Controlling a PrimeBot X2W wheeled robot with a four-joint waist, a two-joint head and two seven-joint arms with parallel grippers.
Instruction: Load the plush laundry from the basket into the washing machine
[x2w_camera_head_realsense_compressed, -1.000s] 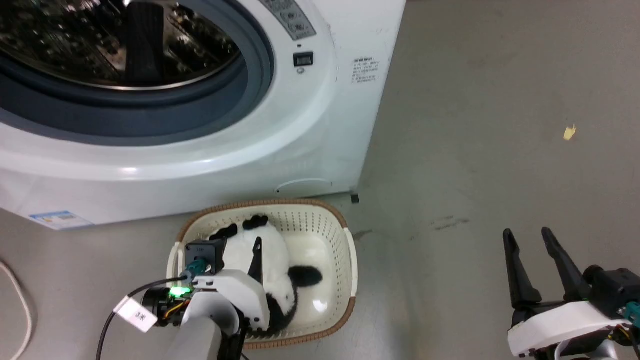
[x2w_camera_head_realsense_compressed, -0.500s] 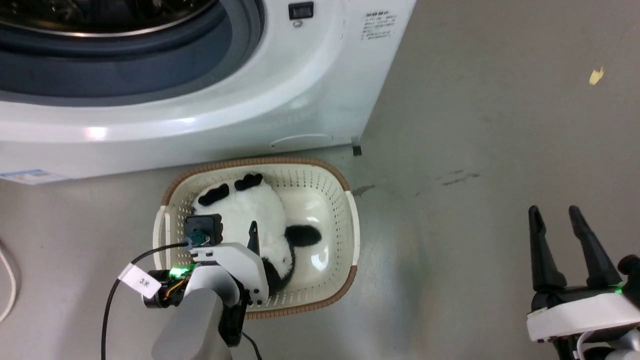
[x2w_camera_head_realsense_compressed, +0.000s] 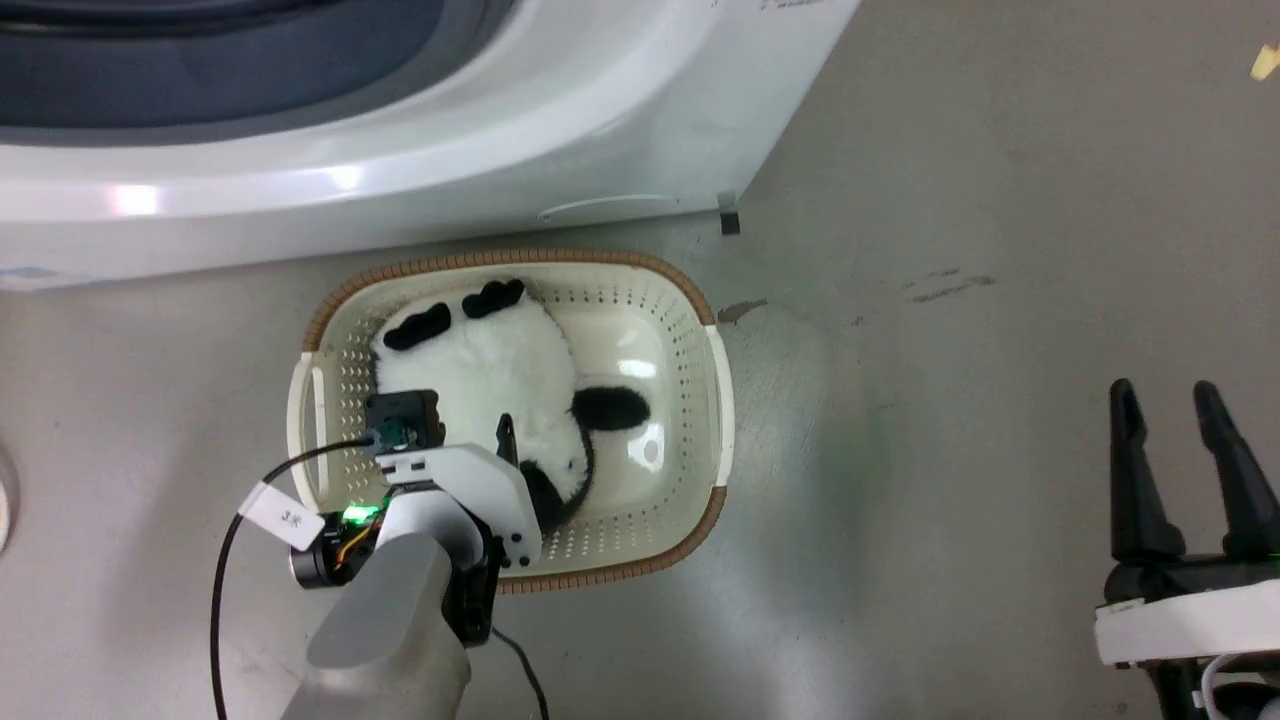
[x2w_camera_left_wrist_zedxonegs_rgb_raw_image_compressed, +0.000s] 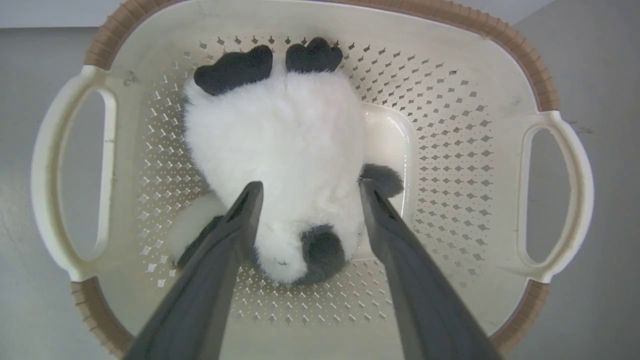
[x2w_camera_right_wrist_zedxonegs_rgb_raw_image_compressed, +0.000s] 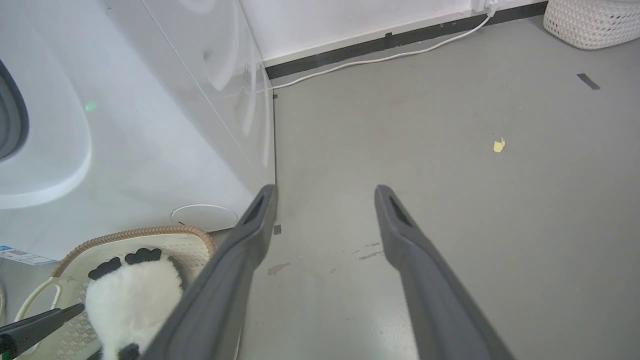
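The plush laundry (x2w_camera_head_realsense_compressed: 480, 360), a white panda with black limbs, lies in the cream basket (x2w_camera_head_realsense_compressed: 722, 390) on the floor in front of the washing machine (x2w_camera_head_realsense_compressed: 500, 150). My left gripper (x2w_camera_head_realsense_compressed: 470, 430) reaches down into the basket. In the left wrist view it (x2w_camera_left_wrist_zedxonegs_rgb_raw_image_compressed: 310, 186) is open, its two fingers straddling the near end of the plush laundry (x2w_camera_left_wrist_zedxonegs_rgb_raw_image_compressed: 280, 135) inside the basket (x2w_camera_left_wrist_zedxonegs_rgb_raw_image_compressed: 580, 175). Whether they touch the fur I cannot tell. My right gripper (x2w_camera_head_realsense_compressed: 1163, 392) hangs open over bare floor to the right, holding nothing. The right wrist view also shows it (x2w_camera_right_wrist_zedxonegs_rgb_raw_image_compressed: 325, 190) open, with the basket (x2w_camera_right_wrist_zedxonegs_rgb_raw_image_compressed: 135, 232) at the lower left.
The washing machine's white side (x2w_camera_right_wrist_zedxonegs_rgb_raw_image_compressed: 150, 125) rises just beyond the basket. A yellow scrap (x2w_camera_right_wrist_zedxonegs_rgb_raw_image_compressed: 498, 145) lies on the grey floor to the right. A white cable (x2w_camera_right_wrist_zedxonegs_rgb_raw_image_compressed: 375, 60) runs along the far wall, and a white woven bin (x2w_camera_right_wrist_zedxonegs_rgb_raw_image_compressed: 590, 22) stands in the far corner.
The head camera has tilted down, so the washer has slid up the picture. My left gripper now sits over the panda's near end. Both grippers stay open.
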